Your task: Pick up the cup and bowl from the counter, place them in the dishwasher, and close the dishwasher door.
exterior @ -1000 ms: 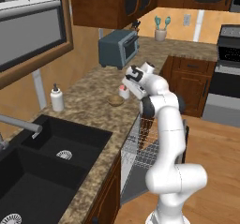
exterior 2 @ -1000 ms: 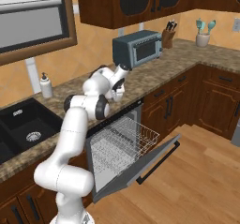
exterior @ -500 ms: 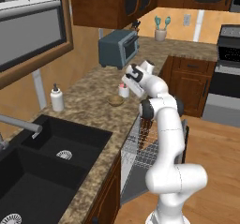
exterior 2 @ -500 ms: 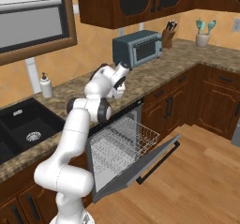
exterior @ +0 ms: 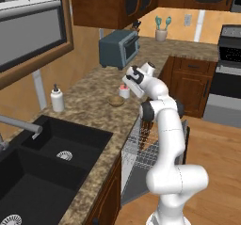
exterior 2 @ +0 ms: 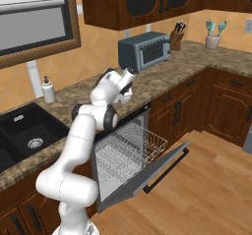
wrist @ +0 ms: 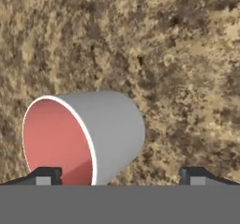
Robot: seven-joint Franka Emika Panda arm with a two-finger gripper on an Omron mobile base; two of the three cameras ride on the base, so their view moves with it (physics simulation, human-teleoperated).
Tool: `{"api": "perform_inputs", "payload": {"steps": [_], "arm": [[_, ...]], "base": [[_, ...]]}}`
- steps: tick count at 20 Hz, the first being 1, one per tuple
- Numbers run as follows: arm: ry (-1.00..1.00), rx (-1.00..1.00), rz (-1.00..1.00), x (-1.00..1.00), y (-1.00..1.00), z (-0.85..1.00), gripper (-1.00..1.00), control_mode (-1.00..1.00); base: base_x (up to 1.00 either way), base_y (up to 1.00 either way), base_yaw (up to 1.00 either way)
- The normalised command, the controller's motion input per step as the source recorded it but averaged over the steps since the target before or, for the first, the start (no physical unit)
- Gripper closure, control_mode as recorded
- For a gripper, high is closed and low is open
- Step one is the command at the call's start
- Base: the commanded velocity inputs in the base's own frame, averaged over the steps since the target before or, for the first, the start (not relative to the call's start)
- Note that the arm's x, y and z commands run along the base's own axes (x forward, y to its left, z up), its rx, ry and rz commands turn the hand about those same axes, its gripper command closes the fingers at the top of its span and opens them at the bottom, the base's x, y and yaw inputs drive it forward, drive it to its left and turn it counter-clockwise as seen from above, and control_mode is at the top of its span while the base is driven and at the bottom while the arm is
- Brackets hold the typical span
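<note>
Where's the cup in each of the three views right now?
Left base view: cup on the counter, just right of the bowl, beside the gripper.
Right base view: hidden behind the arm.
Hand view: cup lower left, between the fingertips.
Shared landmark: the speckled counter.

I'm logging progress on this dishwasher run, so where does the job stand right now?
Done: nothing is loaded yet, and the dishwasher door hangs open with the rack bare. In hand: the gripper is open over the cup, whose body sits between the fingertips on the counter. Left: grasp and load the cup, then the bowl, then close the door.
</note>
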Motion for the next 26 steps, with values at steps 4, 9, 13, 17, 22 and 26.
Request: {"api": "perform_inputs", "payload": {"steps": [4, 9, 13, 17, 22, 26], "arm": [[0.0, 0.0, 0.0, 0.41, 0.0, -0.22, -1.0, -1.0], [0.0, 0.0, 0.0, 0.06, 0.01, -0.18, 1.0, -1.0], [0.0, 0.0, 0.0, -0.31, 0.07, -0.07, 1.0, -1.0], [-0.03, 0.01, 0.0, -0.88, 0.03, -0.08, 1.0, -1.0], [-0.17, 0.06, 0.02, -1.0, 0.0, 0.0, 1.0, -1.0], [-0.21, 0.12, 0.01, -1.0, -0.22, -0.03, 1.0, -1.0]], "base": [[0.0, 0.0, 0.0], [0.0, 0.0, 0.0], [0.0, 0.0, 0.0], [0.0, 0.0, 0.0], [0.0, 0.0, 0.0], [0.0, 0.0, 0.0]]}}
